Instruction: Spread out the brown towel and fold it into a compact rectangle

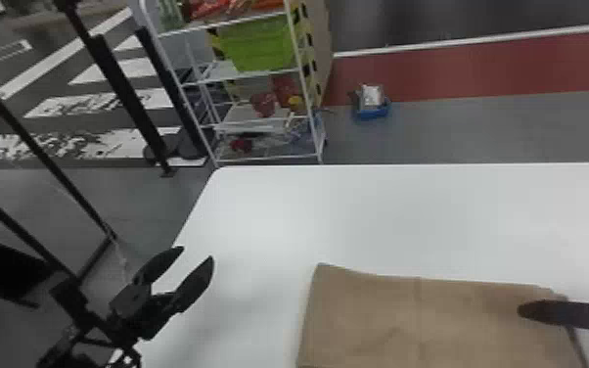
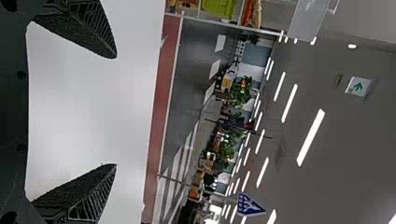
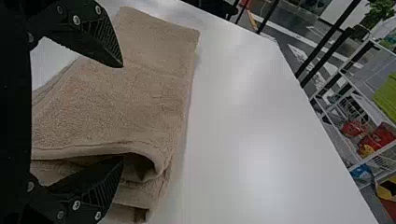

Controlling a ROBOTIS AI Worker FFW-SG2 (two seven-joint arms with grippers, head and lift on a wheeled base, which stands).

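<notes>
Right jaws (image 1: 545, 312) straddle brown towel (image 1: 372, 313), cut off in head view.

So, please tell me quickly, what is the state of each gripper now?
Left gripper: open, holding nothing, near the table's left edge.
Right gripper: open, fingers wide apart at the folded brown towel, not clamped on it.

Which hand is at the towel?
The right hand, open at the layered edge of the brown towel; the left hand, also open, is well left of it.
</notes>
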